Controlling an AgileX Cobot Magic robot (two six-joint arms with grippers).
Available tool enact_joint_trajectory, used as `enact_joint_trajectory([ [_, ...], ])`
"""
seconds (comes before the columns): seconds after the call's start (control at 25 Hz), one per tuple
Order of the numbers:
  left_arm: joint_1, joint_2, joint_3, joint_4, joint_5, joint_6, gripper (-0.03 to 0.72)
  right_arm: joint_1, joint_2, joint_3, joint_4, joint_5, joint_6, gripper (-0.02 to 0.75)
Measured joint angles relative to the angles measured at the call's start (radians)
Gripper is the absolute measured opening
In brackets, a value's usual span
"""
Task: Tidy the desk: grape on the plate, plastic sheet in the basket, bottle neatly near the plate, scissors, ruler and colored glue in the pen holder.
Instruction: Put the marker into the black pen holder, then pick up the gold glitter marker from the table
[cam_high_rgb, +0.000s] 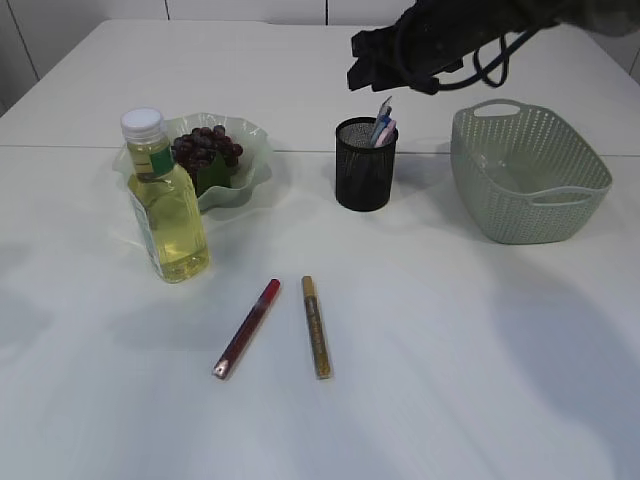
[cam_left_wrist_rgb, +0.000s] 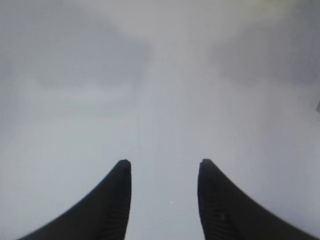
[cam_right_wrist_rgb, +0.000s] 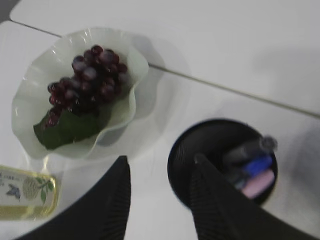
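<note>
The grape (cam_high_rgb: 207, 150) is seen lying on the plate (cam_high_rgb: 255, 160), with the bottle (cam_high_rgb: 166, 205) standing upright against the plate's 7 o'clock edge. Two colored glue pens, a red one (cam_high_rgb: 246, 328) and a gold one (cam_high_rgb: 316, 326), lie side by side on the counter (cam_high_rgb: 450, 340), at 6 o'clock from the pen holder (cam_high_rgb: 365, 165). The basket (cam_high_rgb: 527, 172) stands at 3 o'clock from the holder.

What fills the holder is shown by the right wrist view: a blue and a pink item (cam_right_wrist_rgb: 255, 172). The left wrist view shows only bare counter between parted fingers (cam_left_wrist_rgb: 112, 200).

The right hand (cam_right_wrist_rgb: 159, 165) is held open and empty above the holder's 9 o'clock rim. The left hand (cam_left_wrist_rgb: 162, 167) is likewise open, holding nothing.

Open counter is left around the two pens.
</note>
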Motion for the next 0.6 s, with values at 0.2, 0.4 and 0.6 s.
enact_joint_trajectory([
  [0.2, 0.000, 0.000, 0.000, -0.002, -0.021, 0.000, 0.319, 0.057, -0.124, 0.000, -0.306, 0.270, 0.347, 0.325],
  [0.4, 0.000, 0.000, 0.000, -0.004, -0.037, 0.000, 0.317, 0.215, -0.182, -0.001, -0.498, 0.394, 0.562, 0.325],
  [0.6, 0.000, 0.000, 0.000, -0.013, -0.041, 0.000, 0.317, 0.376, -0.164, -0.001, -0.614, 0.457, 0.692, 0.326],
])
